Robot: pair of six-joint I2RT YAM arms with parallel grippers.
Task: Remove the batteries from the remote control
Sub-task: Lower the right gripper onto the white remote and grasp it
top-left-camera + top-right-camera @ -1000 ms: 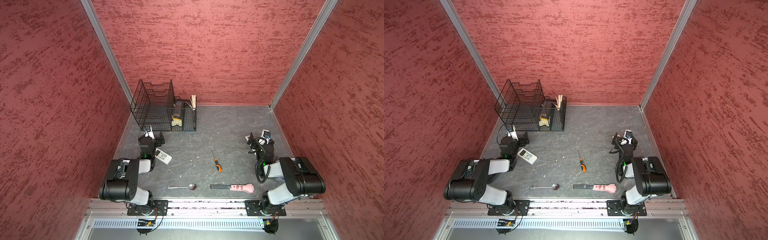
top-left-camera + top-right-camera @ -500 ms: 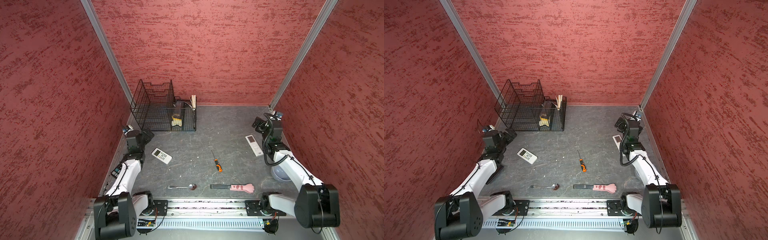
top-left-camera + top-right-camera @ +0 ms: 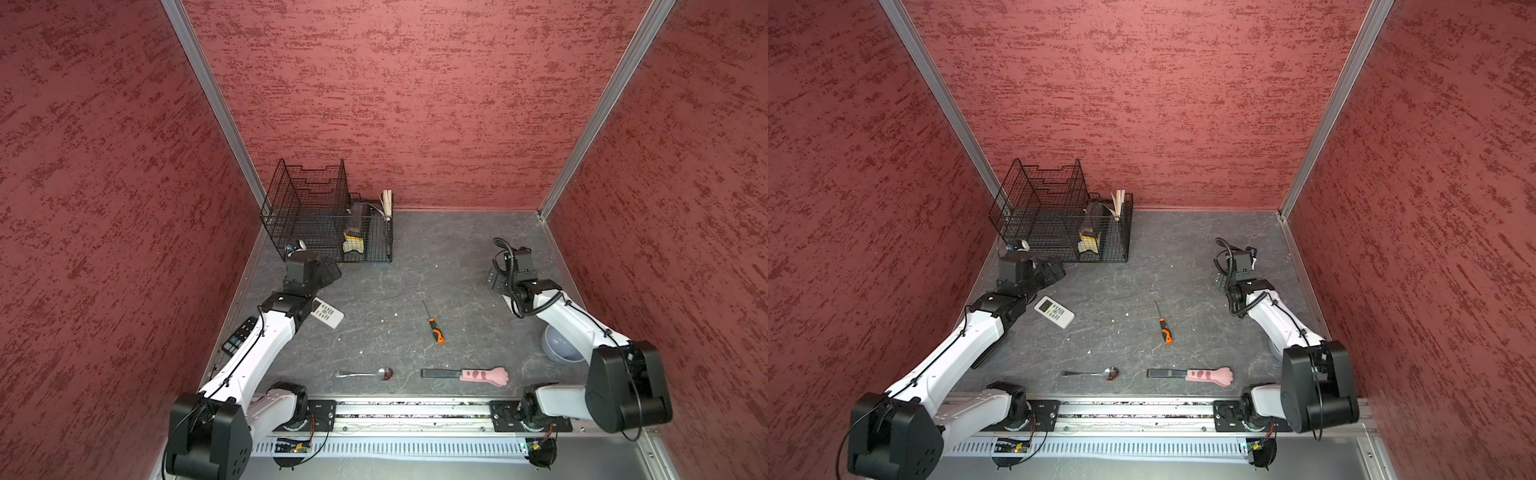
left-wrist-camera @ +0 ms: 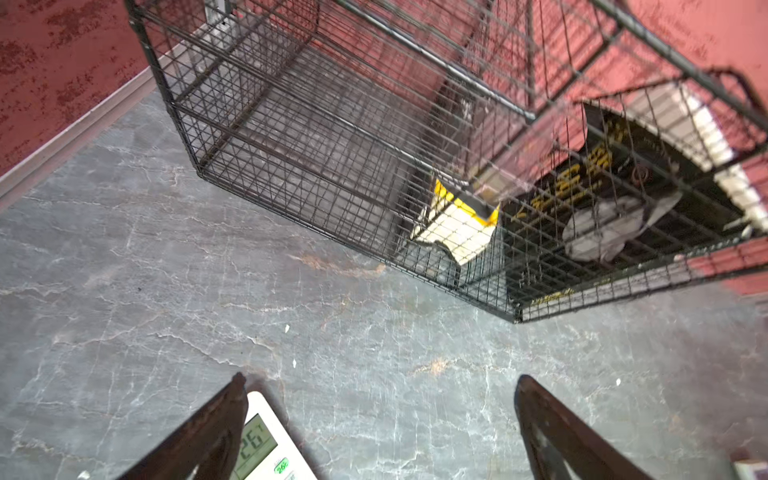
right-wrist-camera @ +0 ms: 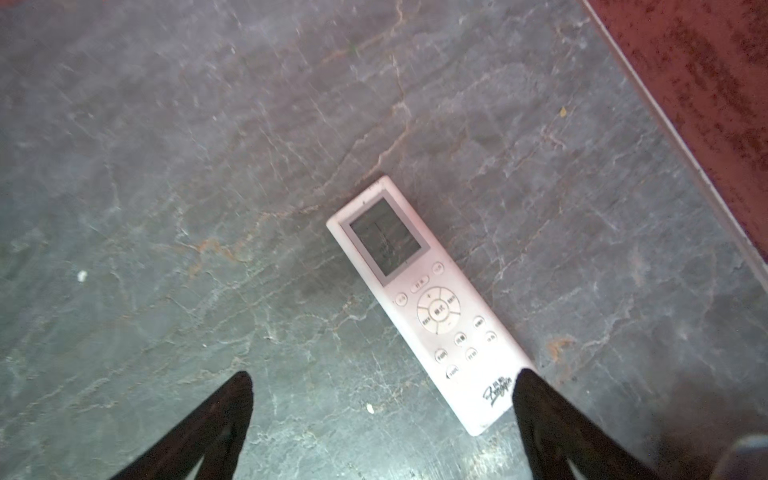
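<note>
White remote (image 3: 1054,311) lies left of the screwdriver (image 3: 1163,326), face up; second remote (image 5: 424,303) lies right of it. No batteries show, so it seems you have unloaded nothing yet. Left jaws and right jaws stand wide open, empty.

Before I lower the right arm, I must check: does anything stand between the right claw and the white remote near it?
Nothing visible does. The right claw is open, and the white remote lies buttons up on the table right before it, with nothing between. No batteries show; only its button side does.
</note>
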